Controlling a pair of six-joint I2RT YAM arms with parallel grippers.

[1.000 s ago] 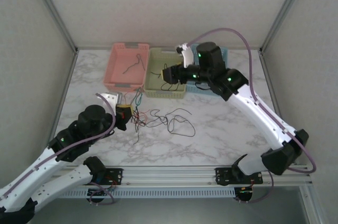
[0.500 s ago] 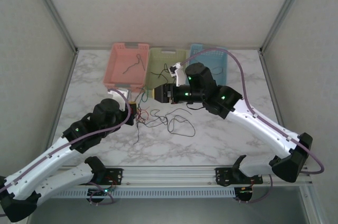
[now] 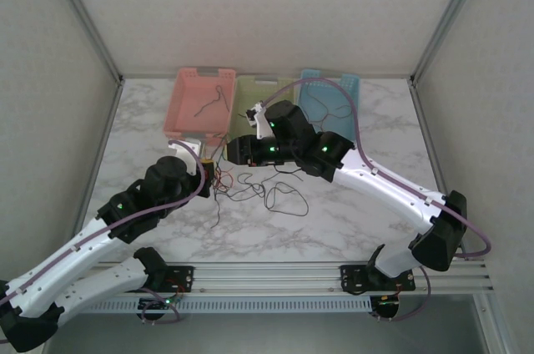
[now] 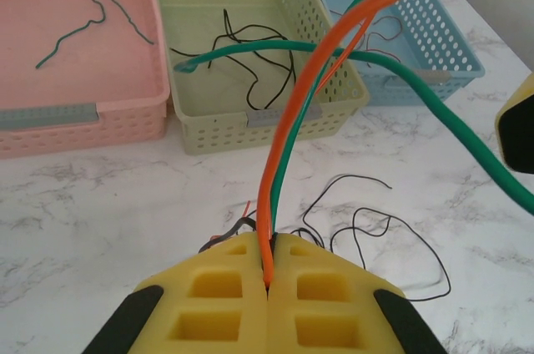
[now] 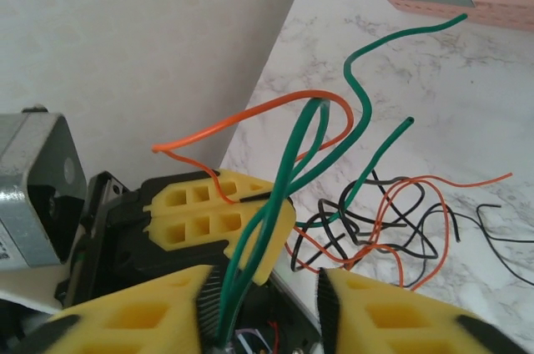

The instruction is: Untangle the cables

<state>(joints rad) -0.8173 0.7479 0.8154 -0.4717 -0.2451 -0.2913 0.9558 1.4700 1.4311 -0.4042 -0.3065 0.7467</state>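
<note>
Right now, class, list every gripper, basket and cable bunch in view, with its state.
left gripper: shut on orange and green cables
right gripper: open, green cable between jaws
pink basket: holds one cable
yellow-green basket: holds black cables
blue basket: holds thin cables
table cables: black and orange, tangled

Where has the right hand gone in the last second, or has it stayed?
Yes, the right hand moved: off the green basket, toward the near edge and left, to the cables.
</note>
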